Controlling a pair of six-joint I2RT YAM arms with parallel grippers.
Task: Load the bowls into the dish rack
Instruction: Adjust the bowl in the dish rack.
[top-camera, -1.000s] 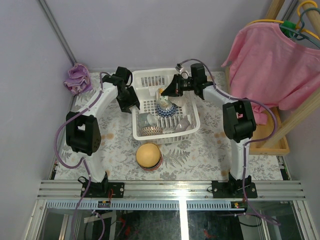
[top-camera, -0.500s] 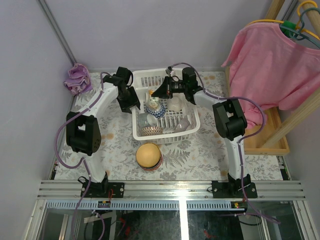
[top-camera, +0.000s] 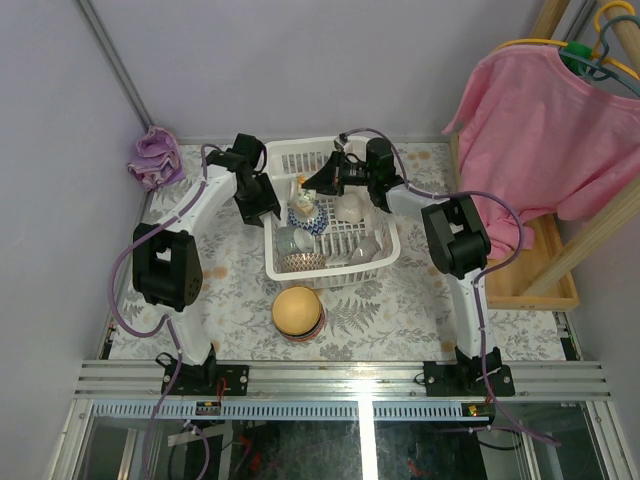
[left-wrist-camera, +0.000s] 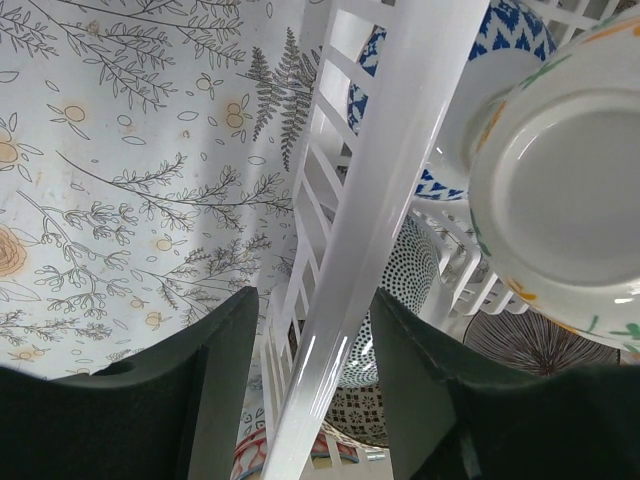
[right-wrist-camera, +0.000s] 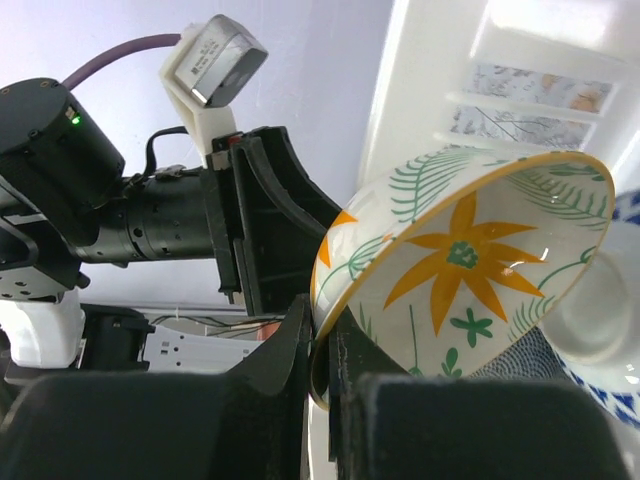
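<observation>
Right pincer (right-wrist-camera: 322, 350) pinches the rim of the flower bowl (right-wrist-camera: 460, 270). The bowl is tilted, hanging from the fingertips, inside the dish rack (top-camera: 330, 272) near its left wall, beside the blue-white bowl (left-wrist-camera: 510, 25). Left pincer (left-wrist-camera: 315, 310) straddles that wall, part spread; can't tell if it grips. Versus a second ago, the right pincer and bowl have shifted left across the rack.
</observation>
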